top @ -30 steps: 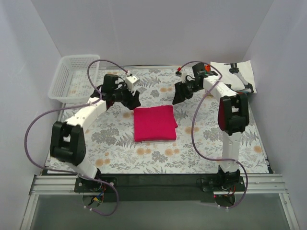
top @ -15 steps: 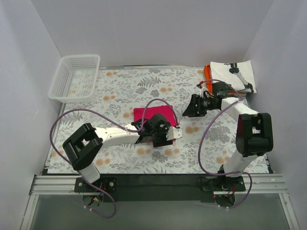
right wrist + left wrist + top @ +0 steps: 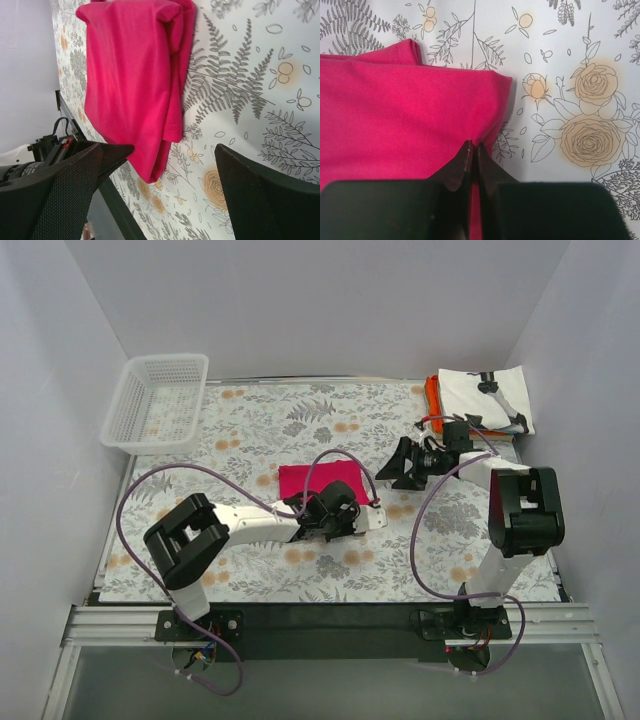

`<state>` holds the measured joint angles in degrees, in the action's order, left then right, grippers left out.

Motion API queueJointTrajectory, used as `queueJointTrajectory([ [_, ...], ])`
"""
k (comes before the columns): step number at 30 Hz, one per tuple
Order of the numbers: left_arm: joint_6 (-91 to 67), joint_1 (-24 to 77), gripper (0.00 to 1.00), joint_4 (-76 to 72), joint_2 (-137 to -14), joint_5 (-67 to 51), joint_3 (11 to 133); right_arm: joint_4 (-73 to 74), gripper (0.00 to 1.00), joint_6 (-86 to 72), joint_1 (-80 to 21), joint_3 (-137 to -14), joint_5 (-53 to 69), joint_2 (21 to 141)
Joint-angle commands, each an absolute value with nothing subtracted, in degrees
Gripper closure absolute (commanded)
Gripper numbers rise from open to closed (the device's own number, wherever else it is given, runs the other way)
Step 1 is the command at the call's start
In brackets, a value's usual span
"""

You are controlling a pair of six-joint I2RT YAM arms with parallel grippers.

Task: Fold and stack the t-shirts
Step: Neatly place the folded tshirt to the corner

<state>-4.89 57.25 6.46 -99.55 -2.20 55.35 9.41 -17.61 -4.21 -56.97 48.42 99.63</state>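
A folded crimson-pink t-shirt (image 3: 316, 479) lies mid-table. My left gripper (image 3: 338, 516) sits at its near right edge; in the left wrist view the gripper (image 3: 474, 147) is shut, with a strip of the pink t-shirt (image 3: 395, 115) pinched between the fingers. My right gripper (image 3: 404, 466) hovers just right of the shirt, jaws wide open and empty; in the right wrist view the pink t-shirt (image 3: 132, 75) lies ahead of the gripper (image 3: 170, 167). A white t-shirt with black print (image 3: 487, 398) rests on an orange t-shirt (image 3: 431, 393) at the back right.
A white mesh basket (image 3: 156, 403) stands at the back left corner. The floral tablecloth (image 3: 250, 420) covers the table. White walls close in the back and both sides. The left arm's purple cable (image 3: 150, 485) loops over the near left.
My left arm swung from the back left to the pink shirt's near right edge and shut on the cloth. My right gripper drew back to the right and opened wider.
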Motion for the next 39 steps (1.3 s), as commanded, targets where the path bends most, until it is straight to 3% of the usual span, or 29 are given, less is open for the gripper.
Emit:
queueJointTrajectory([
  [1,-10.96,55.29,0.99,6.59,-97.83,-5.88,58.79,1.95,0.16,-23.89,-4.48,-55.2,51.32,102.65],
  [13,-18.37,49.49,1.0,7.73,-95.8,-13.97,61.78,-13.88,0.13,-38.13,-9.75,-52.21,53.79,109.33],
  [25,-22.23,46.06,1.0,7.91,-94.92,-16.35,64.6,-12.66,0.1,-40.78,-11.52,-50.36,51.94,108.46],
  [31,-23.11,45.44,1.0,7.73,-93.43,-16.7,64.86,-1.24,0.06,-36.21,-9.67,-53.52,52.12,107.93],
  [39,-22.85,45.35,1.0,7.38,-93.08,-17.66,65.3,-4.46,0.02,-45.32,-10.28,-51.16,55.1,106.88],
])
